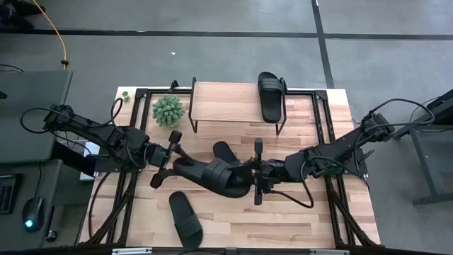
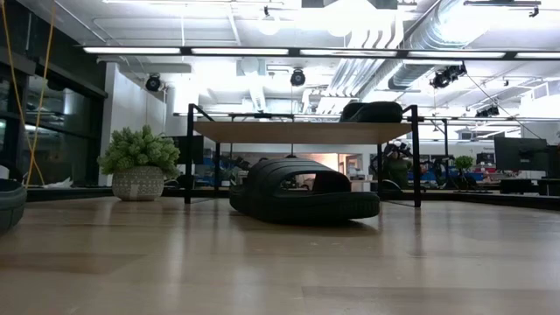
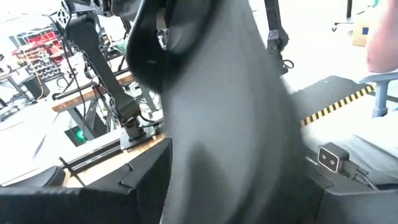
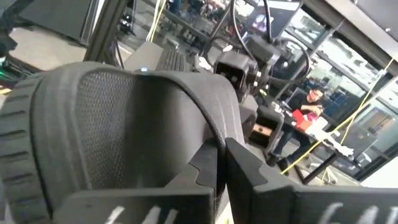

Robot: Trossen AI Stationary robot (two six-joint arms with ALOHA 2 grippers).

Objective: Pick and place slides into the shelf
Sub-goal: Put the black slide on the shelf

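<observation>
L gripper [image 1: 172, 164] jaws spread round heel of slide [image 1: 212, 174], mid-table front of shelf [image 1: 226, 101] | R gripper [image 1: 255, 175] jaws pinched on its strap edge | risk: both arms tugging one slide, cd twist/slip out & fall on 2nd slide [image 1: 224, 150] below

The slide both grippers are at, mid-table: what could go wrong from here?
1. Both the left gripper and right gripper sit at the middle slide; pulling in different directions could twist it or drag it free.
2. It is held high above a second slide, and may fall on it.
3. The shelf already carries one slide at its right end, and the potted plant stands close beside its left end; a swing could knock either.
</observation>
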